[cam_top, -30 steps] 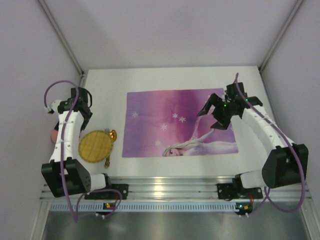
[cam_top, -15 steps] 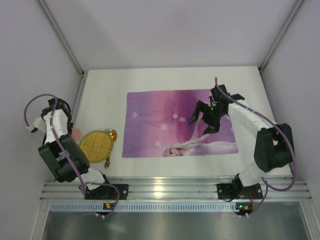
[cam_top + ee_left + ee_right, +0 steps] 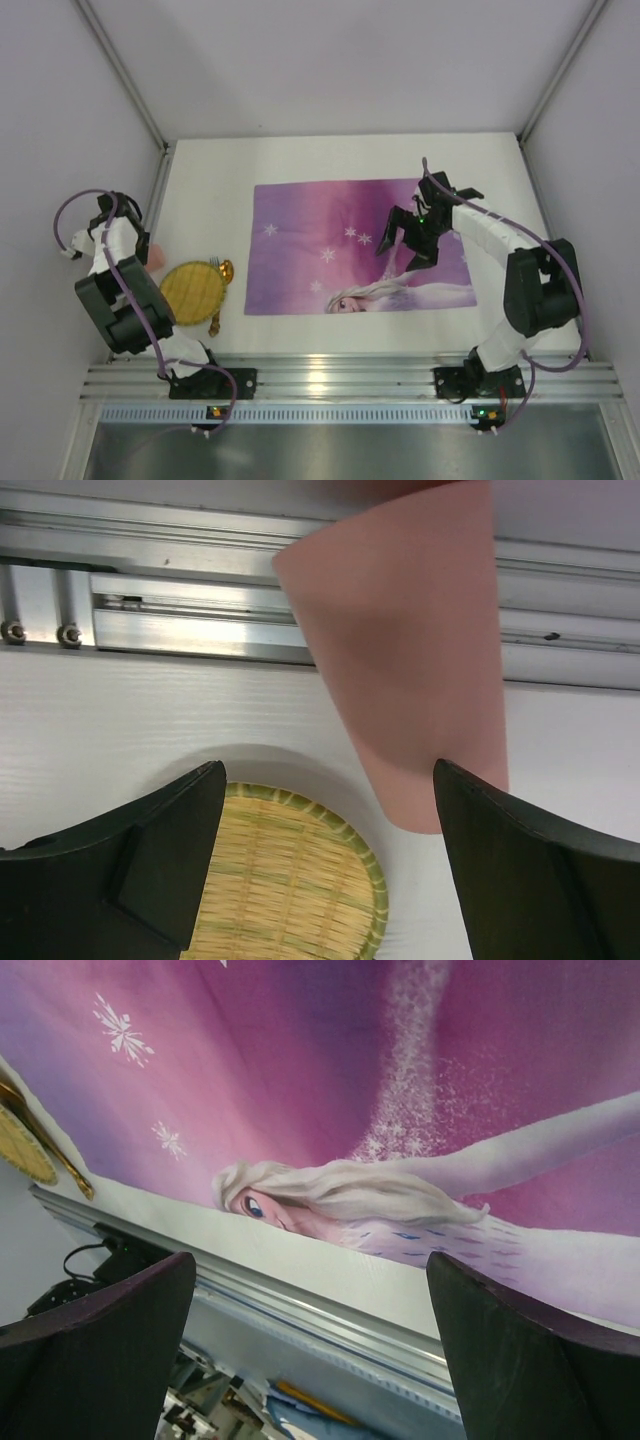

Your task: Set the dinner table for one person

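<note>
1. The silver rail (image 3: pixel 320 375) runs along the near edge of the white worktop (image 3: pixel 330 155), which sits between grey panels.
2. Near the near-left corner we see a woven plate (image 3: pixel 190 290), with gold cutlery (image 3: pixel 222 272) just beside its right rim.
3. Our left jaws stand wide apart. A pink cup (image 3: pixel 410 660) is between them, clear of one finger.
4. A purple placemat (image 3: pixel 320 240) lies mid-worktop. Our right jaws gape above its right part, holding nothing.

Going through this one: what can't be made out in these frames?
Pink cup: left wrist view, its far end cut off by the top edge; top view, mostly hidden behind the left arm.
Gold cutlery: top view, too small to tell if there are more pieces than a fork and a spoon.
</note>
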`<control>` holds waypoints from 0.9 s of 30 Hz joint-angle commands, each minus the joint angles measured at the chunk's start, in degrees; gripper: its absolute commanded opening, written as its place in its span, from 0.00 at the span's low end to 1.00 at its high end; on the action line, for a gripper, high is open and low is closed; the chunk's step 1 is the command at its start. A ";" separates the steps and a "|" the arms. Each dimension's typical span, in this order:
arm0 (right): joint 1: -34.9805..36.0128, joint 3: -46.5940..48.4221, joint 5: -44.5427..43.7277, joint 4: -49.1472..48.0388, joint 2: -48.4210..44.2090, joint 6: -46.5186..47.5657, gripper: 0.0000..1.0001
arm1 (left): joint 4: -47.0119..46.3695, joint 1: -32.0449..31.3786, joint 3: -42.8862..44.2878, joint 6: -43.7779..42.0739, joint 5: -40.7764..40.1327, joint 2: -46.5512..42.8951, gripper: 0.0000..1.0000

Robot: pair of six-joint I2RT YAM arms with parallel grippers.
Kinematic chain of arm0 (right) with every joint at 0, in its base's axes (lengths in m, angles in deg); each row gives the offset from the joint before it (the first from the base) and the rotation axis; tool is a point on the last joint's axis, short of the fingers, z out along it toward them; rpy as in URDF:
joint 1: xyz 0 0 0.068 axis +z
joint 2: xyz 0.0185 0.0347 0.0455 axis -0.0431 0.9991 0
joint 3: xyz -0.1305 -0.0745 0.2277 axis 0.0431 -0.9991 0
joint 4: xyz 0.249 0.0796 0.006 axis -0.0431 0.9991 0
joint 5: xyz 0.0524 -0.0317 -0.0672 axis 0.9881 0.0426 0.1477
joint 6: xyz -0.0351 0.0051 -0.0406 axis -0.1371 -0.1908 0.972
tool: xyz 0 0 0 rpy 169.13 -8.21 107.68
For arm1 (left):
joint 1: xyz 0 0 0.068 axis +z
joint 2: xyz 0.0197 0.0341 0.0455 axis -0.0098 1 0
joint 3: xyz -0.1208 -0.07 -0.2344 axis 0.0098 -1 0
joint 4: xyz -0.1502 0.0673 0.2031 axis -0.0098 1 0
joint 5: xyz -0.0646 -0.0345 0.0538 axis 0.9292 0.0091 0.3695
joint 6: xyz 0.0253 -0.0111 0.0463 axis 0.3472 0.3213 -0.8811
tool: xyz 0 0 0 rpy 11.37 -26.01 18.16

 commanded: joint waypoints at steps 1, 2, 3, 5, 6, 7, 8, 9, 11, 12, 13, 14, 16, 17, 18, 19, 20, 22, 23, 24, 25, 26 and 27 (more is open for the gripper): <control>0.85 0.27 0.93 -0.47 1.51 1.80 1.00 | -4.53 0.11 0.40 0.54 3.67 -2.73 0.90; 0.76 0.45 0.93 -0.56 1.86 1.89 1.00 | -4.80 -0.07 0.32 1.15 3.76 -3.09 0.90; 0.68 0.45 1.02 -0.65 2.13 2.07 1.00 | -5.32 -0.07 -0.38 1.42 3.76 -3.44 0.90; 0.41 0.71 1.28 -1.00 3.01 2.33 1.00 | -7.42 0.02 -1.00 2.03 3.67 -2.74 0.90; 0.32 0.80 1.63 -1.17 3.62 2.51 1.00 | -7.70 0.02 -1.00 2.38 3.58 -2.04 0.90; 0.32 1.06 1.72 -1.35 3.97 2.68 1.00 | -7.70 -0.07 -0.74 2.65 3.58 -1.51 0.90; 0.15 1.15 1.90 -1.35 4.32 2.77 1.00 | -7.61 -0.07 -0.65 3.78 3.49 -0.72 0.90; 0.06 1.24 2.16 -1.26 5.02 3.03 1.00 | -7.61 -0.07 -0.65 4.40 3.49 0.50 0.90; -0.38 1.68 2.51 -1.26 5.64 3.30 1.00 | -7.26 -0.07 -0.65 6.16 3.14 2.52 0.90; -0.47 1.86 2.78 -1.17 6.08 3.30 1.00 | -6.91 -0.07 -0.56 6.60 3.14 3.23 0.90; -0.55 2.29 3.04 -1.17 6.35 3.47 1.00 | -6.12 0.02 -0.39 7.04 3.14 4.02 0.90; -1.08 2.56 3.13 -1.09 6.61 3.56 1.00 | -5.25 0.02 -0.04 7.83 2.97 5.60 0.90; -1.78 3.17 3.48 -0.91 7.14 3.74 1.00 | -2.69 0.02 1.37 7.66 2.97 6.92 0.90; -2.05 3.35 3.57 -0.91 7.31 3.83 1.00 | -2.69 -0.07 1.81 7.05 3.31 7.80 0.90; -2.22 3.52 3.66 -0.65 7.75 3.83 1.00 | -2.51 -0.07 1.90 6.61 3.23 8.33 0.90; -2.49 3.70 3.75 -0.65 7.93 3.91 1.00 | -2.51 0.02 1.99 5.91 3.14 8.77 0.90; -2.75 3.79 3.83 -0.65 8.10 3.92 1.00 | -2.77 0.02 2.07 5.38 2.97 9.73 0.90; -3.10 3.79 3.92 -0.73 8.19 4.00 1.00 | -3.91 0.11 2.34 3.72 2.97 10.70 0.89; -3.10 3.70 3.92 -0.65 8.11 3.92 1.00 | -4.18 0.11 2.95 3.18 3.05 11.84 0.88; -3.19 3.62 3.83 -0.73 7.93 3.83 1.00 | -4.36 0.11 3.21 2.57 3.23 12.46 0.85; -3.28 3.35 3.66 -0.65 7.76 4.00 1.00 | -4.53 0.11 3.57 1.87 3.14 12.90 0.83; -3.28 3.18 3.66 -0.73 7.67 4.00 1.00 | -4.71 0.11 3.83 1.43 3.14 13.69 0.82; -3.28 3.00 3.48 -0.82 7.58 3.92 1.00 | -5.06 0.11 3.92 0.99 3.14 14.05 0.80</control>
